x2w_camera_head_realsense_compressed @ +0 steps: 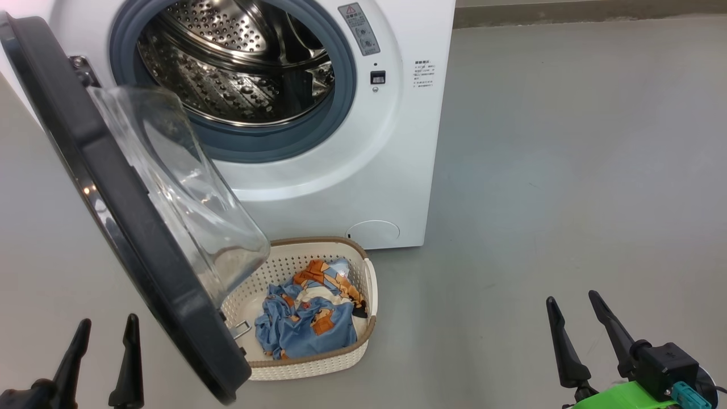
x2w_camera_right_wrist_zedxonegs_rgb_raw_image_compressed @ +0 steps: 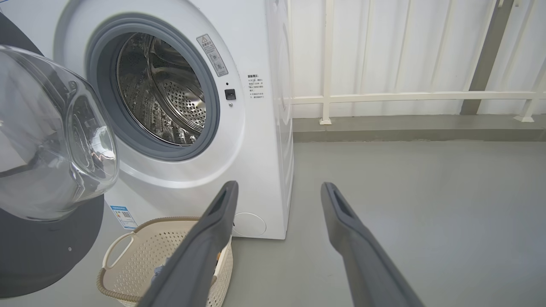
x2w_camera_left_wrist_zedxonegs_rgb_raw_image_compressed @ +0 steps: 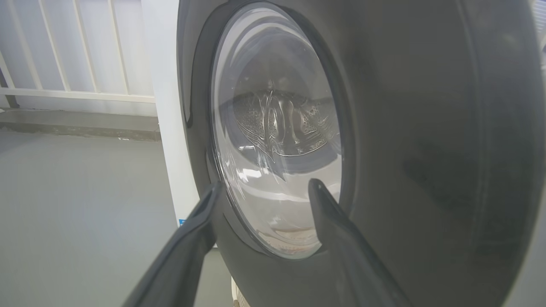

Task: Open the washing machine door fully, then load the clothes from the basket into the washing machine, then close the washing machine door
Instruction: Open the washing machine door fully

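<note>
Head view gives me the washing machine door point(x2w_camera_head_realsense_compressed: 142, 238) swung out to the left of the washing machine point(x2w_camera_head_realsense_compressed: 369, 170). Its glass bowl hangs over the left part of the basket point(x2w_camera_head_realsense_compressed: 318, 363), which sits on the floor close to the machine's front. The clothes point(x2w_camera_head_realsense_compressed: 309, 324) lie bunched in the basket. My left gripper point(x2w_camera_head_realsense_compressed: 109, 318) is spread and empty, low on the door's outer side. My right gripper point(x2w_camera_head_realsense_compressed: 571, 295) is spread and empty too, well to the right of the basket.

I judge the door short of fully open. I'd clear the left arm out of its swing, then bring the right fingers to the dark inner rim near the free edge. A slow push there should stay off the glass and above the basket.

The bowl hides the basket's left end, and in the right wrist view my own finger covers the clothes. I can't count the garments or tell how far the hinge will go.
</note>
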Controlling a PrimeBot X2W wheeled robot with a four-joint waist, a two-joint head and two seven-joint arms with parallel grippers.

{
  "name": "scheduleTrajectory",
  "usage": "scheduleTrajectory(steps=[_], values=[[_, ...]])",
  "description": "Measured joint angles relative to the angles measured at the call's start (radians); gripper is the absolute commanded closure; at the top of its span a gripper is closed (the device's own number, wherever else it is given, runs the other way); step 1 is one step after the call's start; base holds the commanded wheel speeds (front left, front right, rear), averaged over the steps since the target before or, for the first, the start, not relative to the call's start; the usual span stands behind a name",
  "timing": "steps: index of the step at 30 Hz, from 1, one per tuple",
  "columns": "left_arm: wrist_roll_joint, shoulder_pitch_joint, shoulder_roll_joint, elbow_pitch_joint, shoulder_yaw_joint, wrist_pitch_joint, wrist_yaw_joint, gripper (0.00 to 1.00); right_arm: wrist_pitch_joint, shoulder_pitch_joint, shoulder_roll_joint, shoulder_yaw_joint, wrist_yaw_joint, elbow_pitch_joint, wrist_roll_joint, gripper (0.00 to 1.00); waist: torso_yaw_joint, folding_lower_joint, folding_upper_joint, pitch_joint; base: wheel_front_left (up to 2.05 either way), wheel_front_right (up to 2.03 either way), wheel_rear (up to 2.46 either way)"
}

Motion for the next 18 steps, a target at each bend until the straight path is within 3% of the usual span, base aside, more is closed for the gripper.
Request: scheduleTrajectory(steps=[5, 6, 13, 18], values=[[0.0, 0.0, 0.0, 0.001, -0.004, 0.0, 0.0, 0.0, 0.0, 0.0, 0.0, 0.001, 0.0, 0.004, 0.0, 0.0, -0.002, 0.0, 0.0, -0.001, 0.0, 0.0, 0.0], [-0.001, 0.0, -0.002, -0.001, -0.003, 0.0, 0.0, 1.0, 0.0, 0.0, 0.0, 0.001, 0.0, 0.005, 0.0, 0.0, -0.002, 0.0, 0.0, -0.002, 0.0, 0.0, 0.0], [-0.002, 0.0, -0.01, -0.033, 0.022, 0.0, 0.0, 1.0, 0.0, 0.0, 0.0, 0.0, 0.0, 0.008, 0.01, 0.0, -0.005, 0.0, 0.0, -0.005, 0.0, 0.0, 0.0], [-0.022, -0.002, -0.031, -0.109, 0.096, 0.0, 0.0, 1.0, 0.0, 0.0, 0.0, 0.002, 0.0, 0.008, 0.029, 0.0, -0.004, 0.0, 0.0, -0.008, 0.0, 0.0, 0.0]])
